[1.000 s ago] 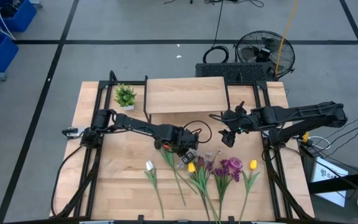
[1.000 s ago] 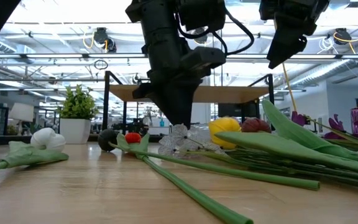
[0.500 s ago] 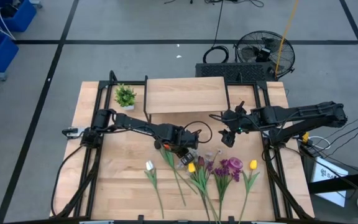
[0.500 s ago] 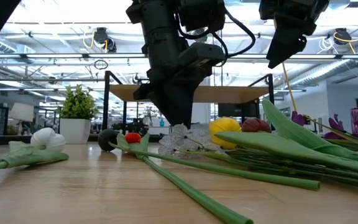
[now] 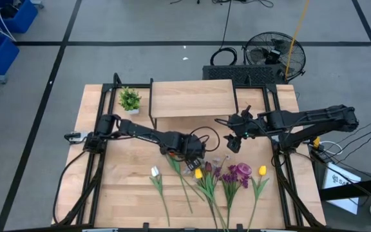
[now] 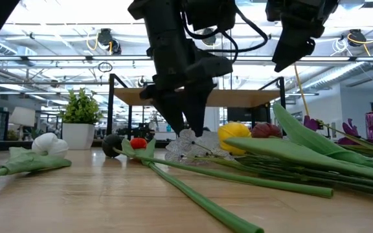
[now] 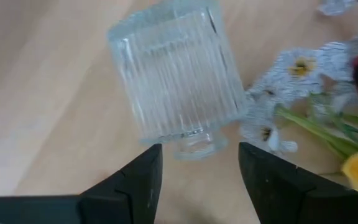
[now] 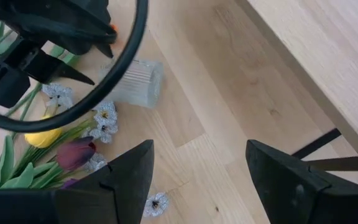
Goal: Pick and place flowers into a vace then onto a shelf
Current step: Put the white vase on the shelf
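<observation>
The flowers, a bunch of artificial long green-stemmed tulips and blossoms [image 5: 221, 183], are lying loose along the near half of the light wooden desk [image 5: 121, 180]. There's a white tulip [image 5: 154, 171] off on its own, a yellow tulip [image 5: 198, 173] and dark purple blooms [image 5: 240, 171] packed closer together, and another yellow one [image 5: 262, 171] at the far right. Pale lilac-white sprays [image 7: 294, 68] sit right beside a clear ribbed glass vase [image 7: 176, 74], which is tipped over on its side on the desk.

The left gripper [image 5: 195, 161] is down low right by that vase, fingers [image 7: 129, 186] spread wide with the vase's narrow end sitting just past them. It's not holding anything.

The right gripper [image 5: 232, 144] hangs in the air, well clear of the desk, near the front right corner of the shelf, a low riser with a light wooden board on thin black legs [image 5: 192, 98]. Its fingers [image 8: 120, 180] are wide apart too, nothing in them.

A small leafy green plant in a white pot [image 5: 130, 100] stands just left of the shelf.
</observation>
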Action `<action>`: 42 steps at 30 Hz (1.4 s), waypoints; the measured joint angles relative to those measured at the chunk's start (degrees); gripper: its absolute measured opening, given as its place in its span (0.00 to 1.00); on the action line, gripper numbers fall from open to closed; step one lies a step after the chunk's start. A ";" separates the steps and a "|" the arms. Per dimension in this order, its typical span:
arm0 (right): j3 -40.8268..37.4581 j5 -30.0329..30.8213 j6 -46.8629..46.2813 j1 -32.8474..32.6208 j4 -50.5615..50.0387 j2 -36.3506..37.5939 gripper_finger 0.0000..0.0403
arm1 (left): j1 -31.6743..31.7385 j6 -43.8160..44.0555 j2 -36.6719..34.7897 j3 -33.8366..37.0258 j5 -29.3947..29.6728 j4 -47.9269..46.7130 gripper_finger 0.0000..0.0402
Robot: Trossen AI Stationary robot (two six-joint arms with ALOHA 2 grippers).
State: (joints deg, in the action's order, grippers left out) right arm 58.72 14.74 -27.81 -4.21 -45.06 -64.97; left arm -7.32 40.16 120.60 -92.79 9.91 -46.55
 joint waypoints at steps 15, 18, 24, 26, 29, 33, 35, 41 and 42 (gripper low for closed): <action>-9.08 -5.74 -2.32 1.35 21.98 -4.01 0.61 | 0.59 0.63 0.08 0.00 2.13 -0.08 0.54; -14.40 -6.02 -4.52 2.57 31.53 -5.71 0.61 | 0.65 0.64 0.10 0.48 2.04 0.26 0.54; -23.15 -12.54 -6.44 4.93 50.57 -8.66 0.61 | 0.67 0.70 0.10 0.61 0.70 0.19 0.54; -25.32 -13.58 -8.64 5.44 55.75 -10.07 0.61 | 0.87 0.86 0.51 0.81 0.95 0.58 0.54; -27.41 -13.52 -9.55 5.75 60.75 -11.65 0.61 | 1.43 1.06 0.60 0.81 0.48 0.56 0.54; -27.85 -13.49 -8.79 6.16 67.31 -14.55 0.61 | 2.34 0.63 1.10 0.73 -1.56 1.63 0.54; -27.82 -13.50 -8.92 6.19 69.50 -16.50 0.61 | 2.56 0.03 1.17 0.74 -1.59 2.03 0.54; -28.35 -14.95 -11.90 6.16 72.25 -20.04 0.61 | 2.85 -0.81 2.31 1.20 -3.15 -1.68 0.54; -28.28 -14.93 -11.99 6.16 72.39 -20.46 0.61 | 2.90 -1.05 2.40 1.18 -3.77 -1.74 0.54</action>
State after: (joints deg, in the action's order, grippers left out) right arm 30.44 -0.18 -39.81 1.96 27.33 -85.43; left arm -4.43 39.11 123.00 -91.61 6.15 -48.29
